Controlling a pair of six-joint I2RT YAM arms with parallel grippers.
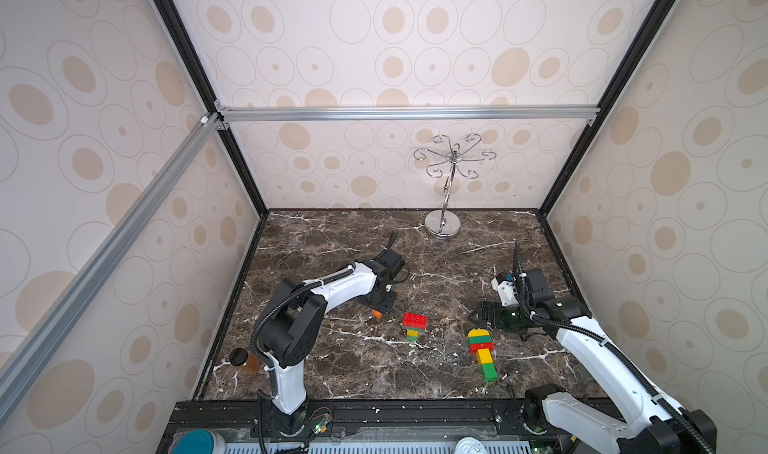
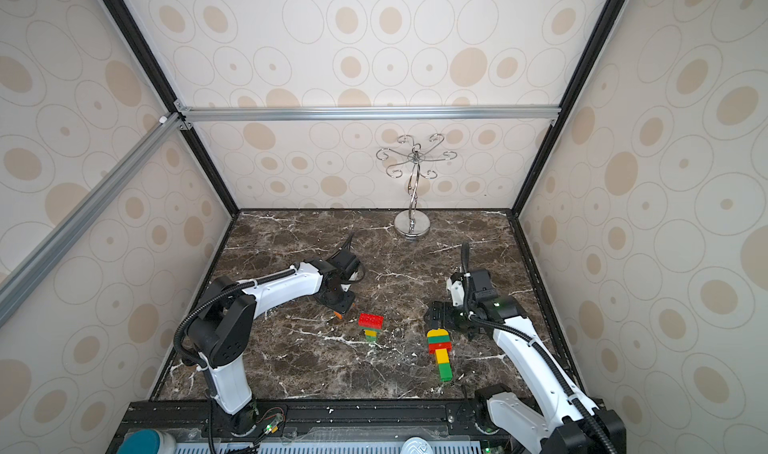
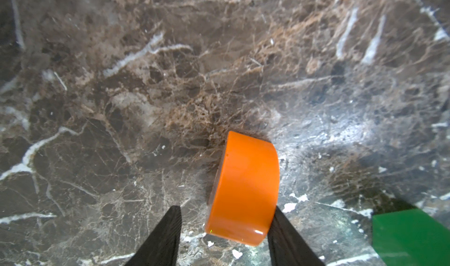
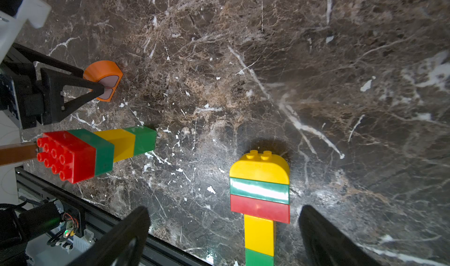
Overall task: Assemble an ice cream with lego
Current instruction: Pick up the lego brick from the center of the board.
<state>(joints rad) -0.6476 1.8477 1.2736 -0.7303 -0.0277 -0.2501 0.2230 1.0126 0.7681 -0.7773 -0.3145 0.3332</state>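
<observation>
Nearest the lens, the white-and-black right arm reaches in from the front rail. Its right gripper hangs low over the table with the jaws spread wide and nothing between them but air. In the right wrist view its black fingers flank the lying lego stack without touching it.

The only container, a small amber jar with a round black lid, sits at the front left corner. I cannot tell what it holds.

The dark brown marble-patterned tabletop carries everything. The white-and-black left arm bends inward and its left gripper points down. Its jaws stand apart around the orange half-round domed lego piece, which rests on the table. One finger touches the piece and the other stands clear of it, so it is not clamped.

A silver hooked metal stand stands upright at the rear, well apart from the bricks.

The lying lego stack runs yellow dome, green, red, yellow, green, with the dome end toward the right gripper. Between the arms, the upright lego stack has a red oblong brick topping green, yellow and green, near the orange piece.
</observation>
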